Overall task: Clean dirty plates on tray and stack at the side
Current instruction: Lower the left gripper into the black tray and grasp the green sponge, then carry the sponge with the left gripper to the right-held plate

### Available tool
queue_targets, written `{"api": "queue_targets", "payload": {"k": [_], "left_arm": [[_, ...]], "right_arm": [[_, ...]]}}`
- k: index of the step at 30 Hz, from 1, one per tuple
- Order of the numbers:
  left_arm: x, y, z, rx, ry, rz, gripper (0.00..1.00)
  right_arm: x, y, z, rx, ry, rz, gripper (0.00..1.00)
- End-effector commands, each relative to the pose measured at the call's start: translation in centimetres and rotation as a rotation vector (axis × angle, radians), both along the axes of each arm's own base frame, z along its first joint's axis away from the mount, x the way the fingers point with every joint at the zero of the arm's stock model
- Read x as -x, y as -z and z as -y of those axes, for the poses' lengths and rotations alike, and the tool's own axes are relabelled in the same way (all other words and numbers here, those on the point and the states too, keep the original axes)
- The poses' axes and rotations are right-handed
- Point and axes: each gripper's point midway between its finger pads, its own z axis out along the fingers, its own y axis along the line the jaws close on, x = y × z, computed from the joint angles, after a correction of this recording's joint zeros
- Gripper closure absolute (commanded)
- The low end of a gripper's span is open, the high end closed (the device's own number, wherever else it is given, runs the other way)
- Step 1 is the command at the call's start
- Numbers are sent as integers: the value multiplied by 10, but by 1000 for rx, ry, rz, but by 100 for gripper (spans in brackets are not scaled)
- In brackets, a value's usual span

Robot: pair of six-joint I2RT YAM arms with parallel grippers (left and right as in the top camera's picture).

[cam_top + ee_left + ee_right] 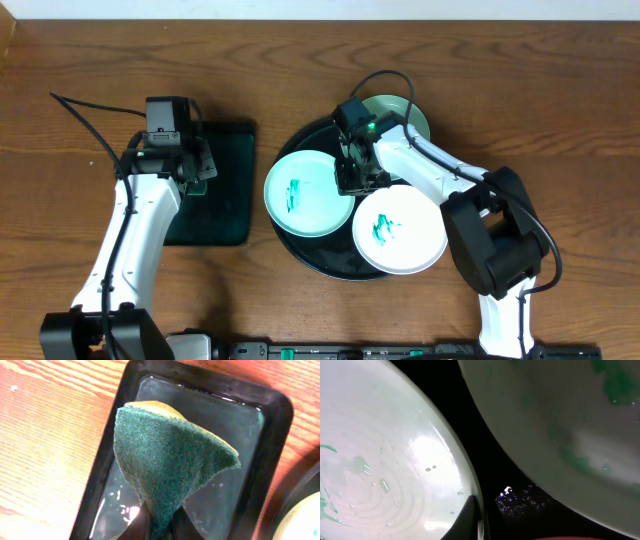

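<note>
Closest to my left wrist lens hangs the green scouring sponge (170, 465), yellow on its back. My left gripper (156, 527) has closed tight on its lower corner and holds it over the wet black rectangular tray (272, 435).

By size, the wooden table (80, 60) comes first. On it the round black tray (325, 262) sits just beside the rectangular one, at its 3 o'clock.

Three plates lie on the round tray:
- A mint-green plate (308, 193) at 9 o'clock, with a teal smear.
- A white plate (400, 228) at 5 o'clock, also smeared and reaching past the rim.
- A second mint-green plate (408, 112) at 1 o'clock, partly hidden by my right arm.

My right gripper (356, 180) is down between the first two plates. One finger lies against a plate rim, and the jaws are shut.
</note>
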Motion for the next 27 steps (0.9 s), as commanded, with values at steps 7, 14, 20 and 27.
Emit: {"api": "queue_targets", "payload": {"k": [7, 14, 20, 27], "left_arm": [[-13, -11, 30, 132, 110, 60, 93], [-13, -11, 30, 131, 113, 59, 93], [-13, -11, 30, 129, 116, 59, 93], [-15, -12, 30, 125, 123, 66, 93]], "right_arm": [[19, 21, 12, 61, -33, -59, 99], [17, 21, 11, 56, -33, -51, 99], [17, 20, 10, 49, -33, -54, 99], [17, 20, 10, 49, -33, -54, 99]]}}
